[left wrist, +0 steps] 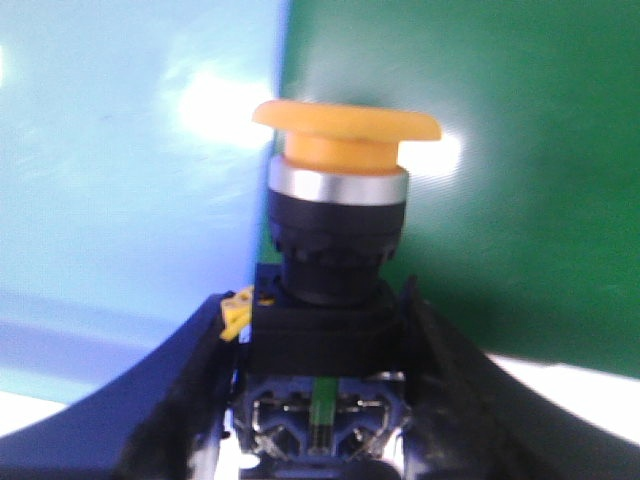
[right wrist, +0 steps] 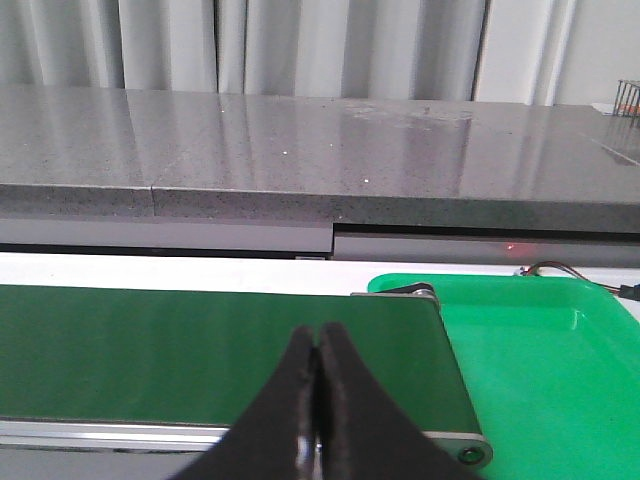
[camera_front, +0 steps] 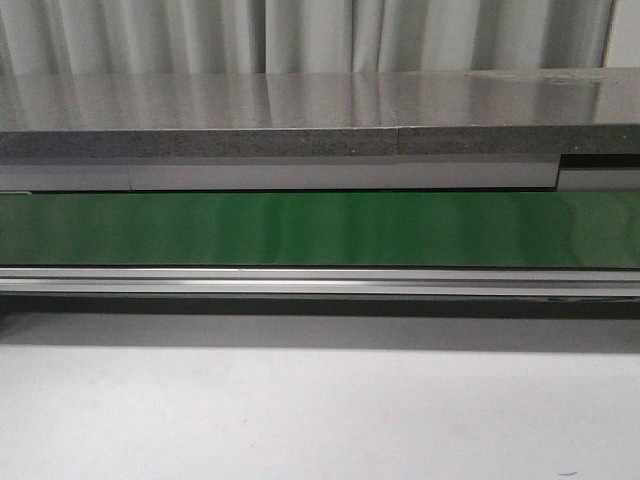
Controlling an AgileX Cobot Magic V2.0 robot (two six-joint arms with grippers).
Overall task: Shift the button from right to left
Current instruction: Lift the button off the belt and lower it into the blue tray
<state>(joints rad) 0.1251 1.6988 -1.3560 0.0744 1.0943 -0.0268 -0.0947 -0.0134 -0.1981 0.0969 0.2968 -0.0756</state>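
A bright green tray point(right wrist: 540, 360) sits at the end of the green conveyor belt point(right wrist: 200, 350) in the right wrist view; the part of it in frame holds nothing, and its near side is cut off by the picture edge. A thin cable point(right wrist: 560, 268) lies just beyond the tray's back rim.

The button point(left wrist: 335, 270) is held in the left gripper point(left wrist: 325, 400), whose dark fingers point(left wrist: 180, 400) clamp the blocky dark body from both sides. Its yellow-orange cap point(left wrist: 345, 128) stands clear of the fingers, with a silver ring point(left wrist: 338, 185) beneath it and a small green mark point(left wrist: 322, 400) low on the body. Behind the button, a pale blue surface point(left wrist: 120, 180) meets a green one point(left wrist: 500, 200) along a straight edge; the picture is blurred and glare washes out parts of both, so what these surfaces are cannot be told for certain.

The right gripper point(right wrist: 318, 400) hangs over the near edge of the belt with its two dark fingers pressed together and nothing between them.

In the front view the belt point(camera_front: 320, 228) runs the full width, bare, with a metal rail point(camera_front: 320, 280) along its near side and a grey stone counter point(camera_front: 320, 110) behind it. White curtains point(camera_front: 300, 30) close the background. The pale surface point(camera_front: 320, 410) in front of the rail is open. Neither arm nor the button shows in this view.
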